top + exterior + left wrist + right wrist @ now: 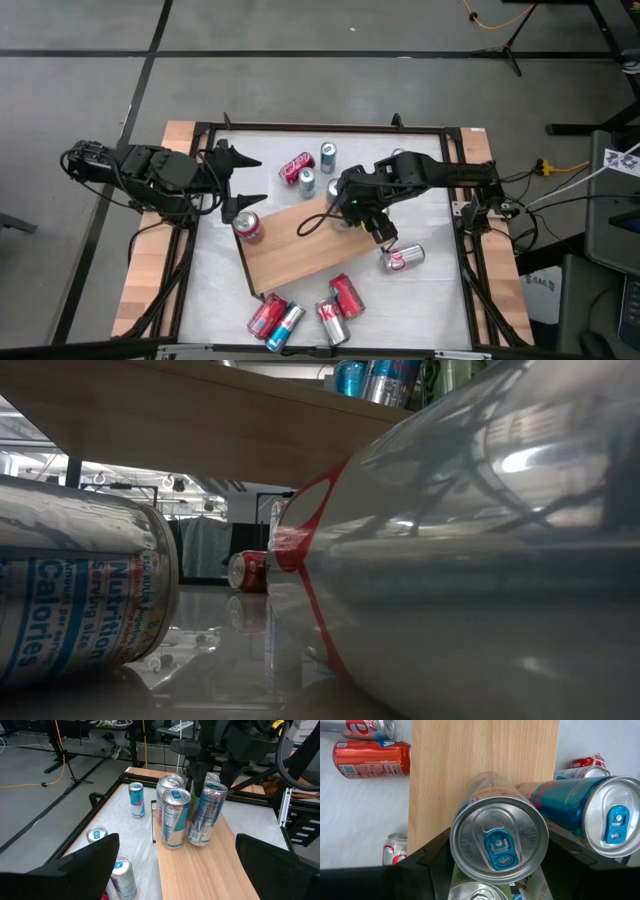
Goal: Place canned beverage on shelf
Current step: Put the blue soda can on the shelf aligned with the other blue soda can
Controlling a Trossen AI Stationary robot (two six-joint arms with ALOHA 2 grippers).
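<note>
Right hand over cans on the shelf; left hand apart.

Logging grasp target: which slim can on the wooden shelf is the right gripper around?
The silver slim can with a blue tab, between the right gripper fingers; the blue-sided can stands upright beside it.

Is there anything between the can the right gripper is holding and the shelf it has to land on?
Nothing visible. The right gripper holds a slim can tilted over the shelf, with bare wood beneath it. Another slim can stands close beside it, so space on that side is tight.
</note>
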